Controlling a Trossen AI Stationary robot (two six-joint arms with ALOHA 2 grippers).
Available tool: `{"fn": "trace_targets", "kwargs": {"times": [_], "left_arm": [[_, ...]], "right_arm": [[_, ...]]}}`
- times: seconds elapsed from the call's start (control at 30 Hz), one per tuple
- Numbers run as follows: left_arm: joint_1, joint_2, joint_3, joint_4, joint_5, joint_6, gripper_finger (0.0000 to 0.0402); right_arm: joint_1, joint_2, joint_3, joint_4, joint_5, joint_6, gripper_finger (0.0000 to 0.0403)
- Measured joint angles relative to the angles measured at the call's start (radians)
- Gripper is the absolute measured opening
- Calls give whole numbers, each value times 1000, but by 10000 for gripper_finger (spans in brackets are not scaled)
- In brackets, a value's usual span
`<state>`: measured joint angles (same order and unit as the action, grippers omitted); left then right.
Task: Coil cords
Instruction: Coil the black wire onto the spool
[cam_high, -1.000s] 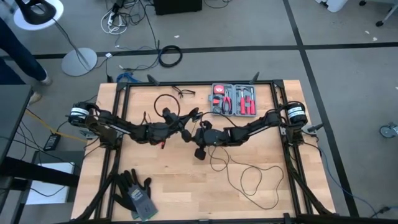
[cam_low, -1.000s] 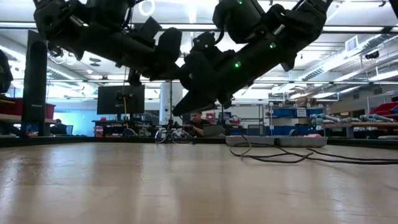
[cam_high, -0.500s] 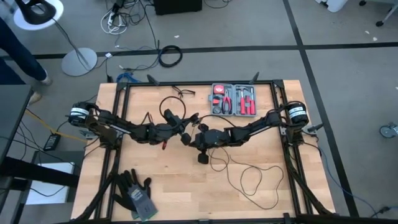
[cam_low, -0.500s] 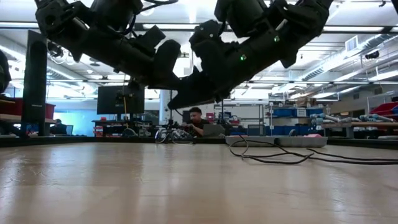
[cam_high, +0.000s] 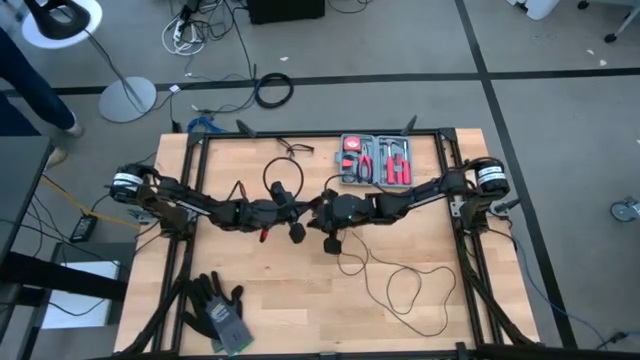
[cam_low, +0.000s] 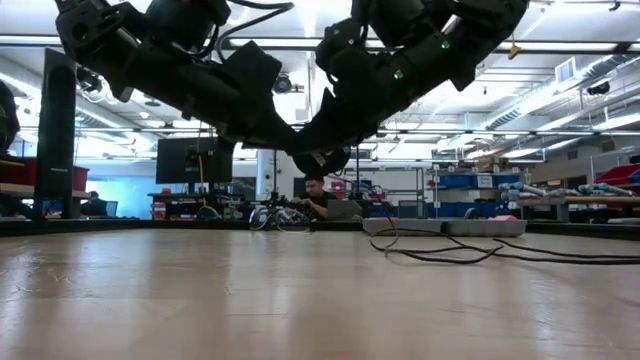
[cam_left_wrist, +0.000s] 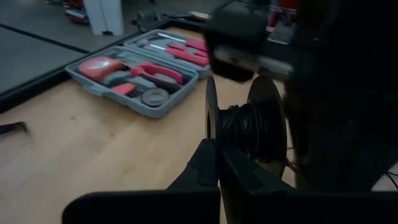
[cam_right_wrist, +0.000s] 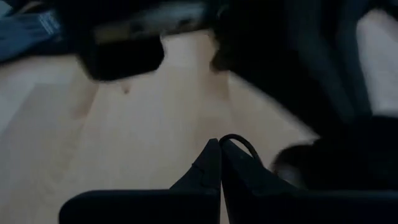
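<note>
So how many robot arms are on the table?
2. The left arm reaches in from the table's left edge, the right arm from its right edge. They meet near the middle of the table, above the thin cord.

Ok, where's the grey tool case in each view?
High: tool case at the far edge, right of centre.
Low: flat grey strip at far edge, right of centre.
Left wrist: lying open beyond the left pincer.
Right wrist: not in it.
Shared landmark: wooden table.

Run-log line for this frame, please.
left gripper: shut on rim of black cable spool | right gripper: shut on thin black cord | both mid-table
</note>
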<state>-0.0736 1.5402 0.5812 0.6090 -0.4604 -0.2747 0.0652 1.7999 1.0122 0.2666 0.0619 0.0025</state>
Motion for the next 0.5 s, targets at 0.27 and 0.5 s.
{"fn": "trace_targets", "kwargs": {"times": [0.27,0.5], "left_arm": [[-1,0,0,0,1,-21,0],[-1,0,-23,42,-79,-46,0]], "right_arm": [[-15,-15,1,3,-48,20,0],[-14,-15,-2,-92,-48,86,23]]}}
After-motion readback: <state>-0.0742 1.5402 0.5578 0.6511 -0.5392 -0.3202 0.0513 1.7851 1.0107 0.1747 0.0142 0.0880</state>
